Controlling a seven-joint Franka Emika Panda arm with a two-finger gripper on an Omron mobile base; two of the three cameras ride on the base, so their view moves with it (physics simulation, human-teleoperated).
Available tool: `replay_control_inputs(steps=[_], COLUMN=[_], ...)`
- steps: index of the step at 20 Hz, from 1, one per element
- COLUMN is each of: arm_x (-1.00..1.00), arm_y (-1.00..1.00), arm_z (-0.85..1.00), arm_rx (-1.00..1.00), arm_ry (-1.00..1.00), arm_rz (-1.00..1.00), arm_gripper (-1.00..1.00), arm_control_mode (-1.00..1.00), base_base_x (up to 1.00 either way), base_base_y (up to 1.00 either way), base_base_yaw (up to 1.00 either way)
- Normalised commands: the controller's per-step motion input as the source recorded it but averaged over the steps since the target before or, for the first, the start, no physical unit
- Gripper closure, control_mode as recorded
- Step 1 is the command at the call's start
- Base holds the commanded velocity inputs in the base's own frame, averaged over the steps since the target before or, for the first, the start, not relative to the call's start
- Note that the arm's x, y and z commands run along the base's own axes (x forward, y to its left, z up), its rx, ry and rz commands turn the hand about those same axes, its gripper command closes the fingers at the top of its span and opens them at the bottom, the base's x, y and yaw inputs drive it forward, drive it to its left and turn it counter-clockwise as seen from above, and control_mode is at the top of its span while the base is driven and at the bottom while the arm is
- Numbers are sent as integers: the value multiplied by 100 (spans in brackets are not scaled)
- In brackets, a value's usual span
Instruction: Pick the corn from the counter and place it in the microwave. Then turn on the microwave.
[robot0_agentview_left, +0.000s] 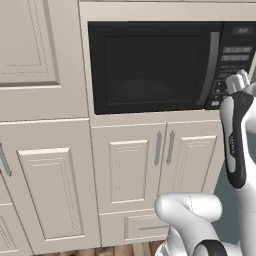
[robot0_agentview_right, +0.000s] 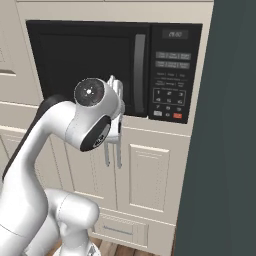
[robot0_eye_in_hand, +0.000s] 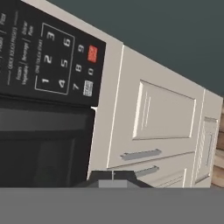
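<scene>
While we look from the base, we see the large black built-in microwave (robot0_agentview_left: 155, 67) set in the cream cabinet wall, with its dark glass door closed and the long curved grey handle (robot0_agentview_left: 210, 65) standing upright at the right side of the door. To the right of the handle is the dark keypad (robot0_agentview_right: 170, 72), with a small red button (robot0_agentview_right: 177, 115) in its lowest row. The corn we cannot make out; the glass is too dark to tell what lies behind it.

The white arm with dark joints (robot0_agentview_right: 75, 125) rises before the microwave. In the right base view its wrist stands in front of the dark glass just left of the handle, and we cannot tell if it touches the door. In the hand view the two small dark finger tips (robot0_eye_in_hand: 113, 179) of the gripper (robot0_eye_in_hand: 113, 176) stand pressed together with no gap, and nothing is between them. This view is rolled, so the keypad lies at the upper left and the cream panelled cabinet doors (robot0_eye_in_hand: 164, 111) with grey bar handles (robot0_eye_in_hand: 141, 154) run to the right.

Below the microwave are two cream doors with upright grey handles (robot0_agentview_left: 164, 147), and under them a drawer (robot0_agentview_left: 145, 226).
</scene>
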Motion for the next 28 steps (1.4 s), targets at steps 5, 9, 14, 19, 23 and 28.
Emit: replay_control_inputs(steps=[5,9,14,19,23,28], arm_x=[1,0,0,0,0,2], arm_y=[-11,-2,0,-2,-3,-5], arm_z=[-10,-10,-7,-1,0,-1], arm_rx=[10,9,8,8,7,5], arm_ry=[-6,-7,-6,-1,0,-1], arm_rz=[-2,-3,-5,-6,-6,-3], arm_gripper=[100,100,100,100,100,100], arm_control_mode=[-100,-100,-100,-100,-100,-100], base_base_x=[0,0,0,0,0,0], base_base_y=[0,0,0,0,0,0], base_base_yaw=[0,0,0,0,0,0])
